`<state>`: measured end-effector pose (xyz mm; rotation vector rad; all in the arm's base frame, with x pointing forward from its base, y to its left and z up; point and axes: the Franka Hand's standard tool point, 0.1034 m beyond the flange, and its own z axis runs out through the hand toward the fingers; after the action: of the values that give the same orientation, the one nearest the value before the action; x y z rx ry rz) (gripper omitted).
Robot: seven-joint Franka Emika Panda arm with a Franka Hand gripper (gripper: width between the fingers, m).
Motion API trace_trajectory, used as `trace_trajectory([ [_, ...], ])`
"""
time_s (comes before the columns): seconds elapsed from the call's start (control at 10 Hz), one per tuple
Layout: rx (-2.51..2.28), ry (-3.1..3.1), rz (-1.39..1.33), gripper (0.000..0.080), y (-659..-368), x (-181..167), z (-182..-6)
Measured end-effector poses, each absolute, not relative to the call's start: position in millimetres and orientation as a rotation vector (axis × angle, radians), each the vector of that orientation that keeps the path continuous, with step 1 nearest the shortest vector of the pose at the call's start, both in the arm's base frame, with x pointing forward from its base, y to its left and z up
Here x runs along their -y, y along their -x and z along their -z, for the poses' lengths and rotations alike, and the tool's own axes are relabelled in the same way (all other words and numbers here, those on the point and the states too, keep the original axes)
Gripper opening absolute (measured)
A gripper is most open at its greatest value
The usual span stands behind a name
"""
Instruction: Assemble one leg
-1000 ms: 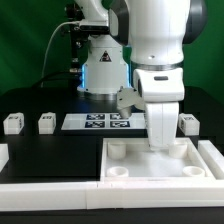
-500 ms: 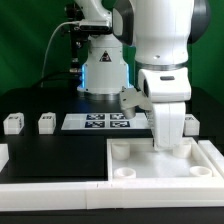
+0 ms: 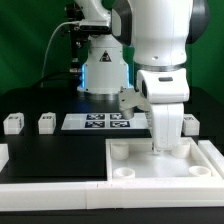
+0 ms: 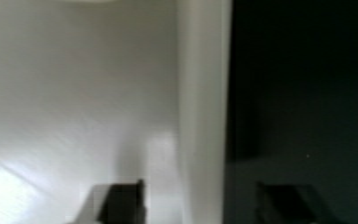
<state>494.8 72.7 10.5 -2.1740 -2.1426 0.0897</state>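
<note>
Three legs (image 3: 46, 123) beside the marker board (image 3: 105, 121), fingers (image 4: 119, 203) astride tray wall (image 4: 202, 100)

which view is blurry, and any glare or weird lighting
wrist view: soft and out of focus throughout, the white tray washed out and the table nearly black; exterior view: evenly lit and fairly sharp, with a blue glow on the arm's base.

Arm (image 3: 160, 40): glossy white rounded shells, black band at joint. Base (image 3: 104, 70) white, bluish glow. Black cables (image 3: 62, 40) behind.
</note>
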Motion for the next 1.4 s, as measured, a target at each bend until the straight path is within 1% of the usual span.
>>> trace_trajectory([
  [0.1,2.127,2.191,-0.091,0.0439,-494.7,-73.7,-10.6],
  [0.2,2.101,2.217,-0.091,0.0567,-494.7,-74.8,-11.1],
  [0.3,2.078,2.246,-0.084,0.0567,-494.9,-75.8,-13.0],
  [0.4,2.054,2.279,-0.074,0.0634,-492.9,-75.8,-17.1],
  [1.0,2.010,2.375,-0.054,0.0649,-476.1,-65.4,-61.6],
  [1.1,1.980,2.409,-0.049,0.0649,-470.5,-64.8,-65.2],
  [1.4,1.899,2.476,-0.049,0.0649,-465.6,-64.7,-64.6],
])
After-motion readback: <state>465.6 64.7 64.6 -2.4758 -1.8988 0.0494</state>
